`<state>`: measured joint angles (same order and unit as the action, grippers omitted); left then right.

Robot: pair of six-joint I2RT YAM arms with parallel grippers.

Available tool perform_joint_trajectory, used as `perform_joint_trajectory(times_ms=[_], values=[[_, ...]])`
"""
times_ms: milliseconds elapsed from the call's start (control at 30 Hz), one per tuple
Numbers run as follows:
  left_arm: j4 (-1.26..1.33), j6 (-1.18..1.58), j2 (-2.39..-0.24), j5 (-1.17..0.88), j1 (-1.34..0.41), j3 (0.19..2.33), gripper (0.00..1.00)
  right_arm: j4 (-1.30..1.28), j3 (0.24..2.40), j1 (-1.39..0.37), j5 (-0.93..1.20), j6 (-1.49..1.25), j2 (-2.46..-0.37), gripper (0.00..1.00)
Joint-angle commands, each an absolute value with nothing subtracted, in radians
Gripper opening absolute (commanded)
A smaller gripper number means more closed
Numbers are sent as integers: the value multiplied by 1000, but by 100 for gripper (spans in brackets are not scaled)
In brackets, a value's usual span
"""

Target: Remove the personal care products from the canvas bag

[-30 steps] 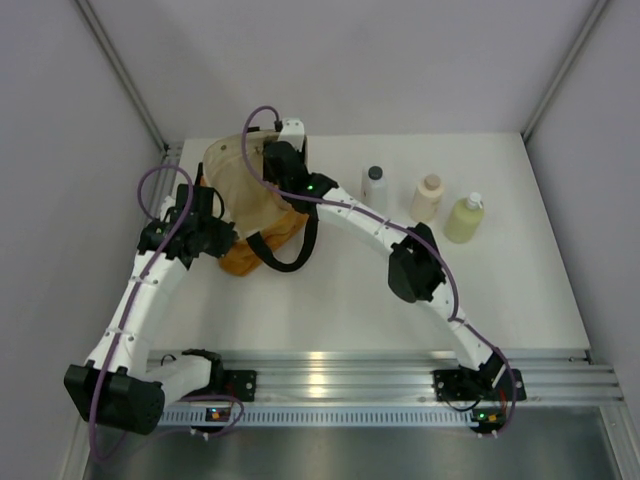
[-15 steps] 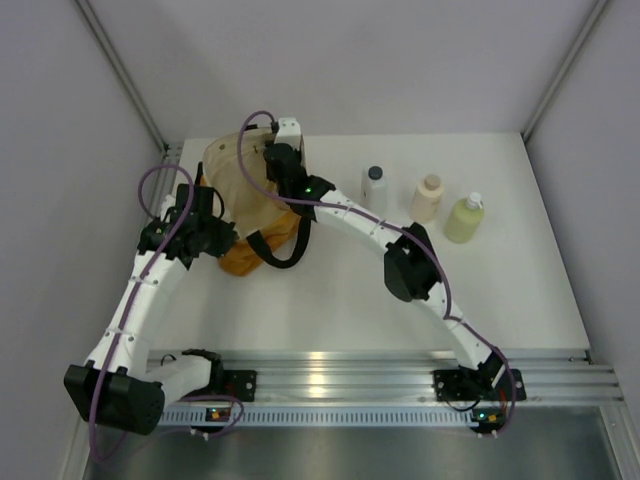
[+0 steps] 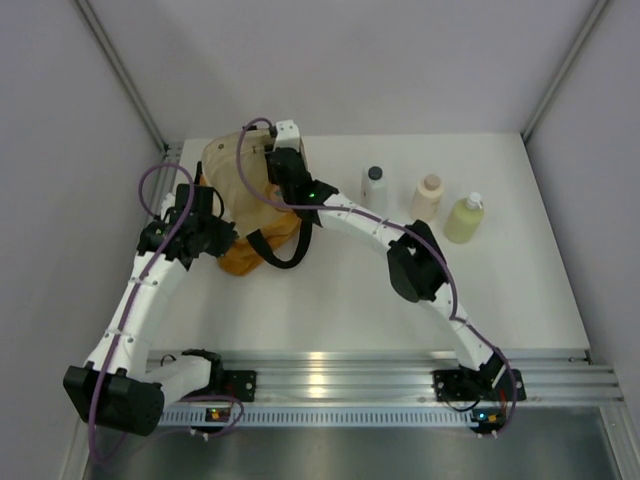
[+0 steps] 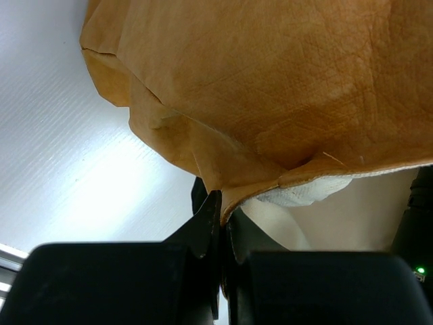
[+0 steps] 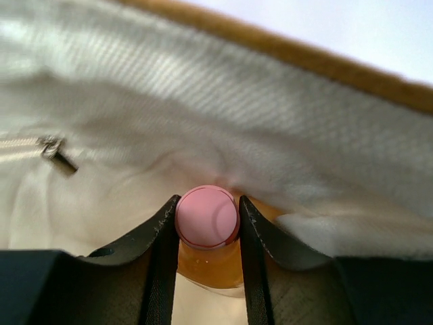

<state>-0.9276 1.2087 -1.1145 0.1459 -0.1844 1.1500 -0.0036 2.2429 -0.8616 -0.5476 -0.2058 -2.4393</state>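
Observation:
The mustard-tan canvas bag [image 3: 243, 260] lies at the table's back left, its cream lining [image 3: 225, 180] facing up. My left gripper [image 4: 222, 208] is shut on the bag's rim [image 4: 270, 183], pinching the tan fabric. My right gripper [image 5: 207, 203] reaches inside the bag and is shut on the pink cap [image 5: 206, 218] of an orange-pink bottle [image 5: 211, 265]. In the top view its fingers are hidden in the bag. Three personal care products stand to the bag's right: a white bottle with a dark cap [image 3: 374, 187], a beige one [image 3: 428, 198] and a pale yellow-green pump bottle [image 3: 465, 219].
The bag's black strap handles [image 3: 287, 250] loop onto the table under the right arm. A small metal zip pull [image 5: 58, 155] hangs on the lining left of the fingers. Grey walls close in on three sides, and an aluminium rail [image 3: 330, 372] runs along the front.
The right gripper's jaws have closed onto the pink cap, and its wrist has shifted slightly left over the bag. The left arm and the three standing bottles have not moved.

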Motion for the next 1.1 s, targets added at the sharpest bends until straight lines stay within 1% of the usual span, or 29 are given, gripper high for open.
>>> perform_joint_trajectory(times_ms=[0, 133, 333, 600, 1067], values=[[-916, 1189, -1094, 161, -184, 1146, 0, 171, 2165, -841, -404, -180, -2308, 0], [-916, 1192, -1089, 167, -184, 1141, 0, 265, 2054, -847, -351, -126, -2226, 0], [-916, 1195, -1088, 173, -184, 1141, 0, 345, 1962, -850, -319, -89, -2149, 0], [-917, 1203, -1086, 164, -184, 1138, 0, 391, 1915, -854, -238, -51, -2094, 0], [-917, 1215, -1094, 156, -184, 1134, 0, 417, 1908, -856, -88, -17, -2002, 0]])
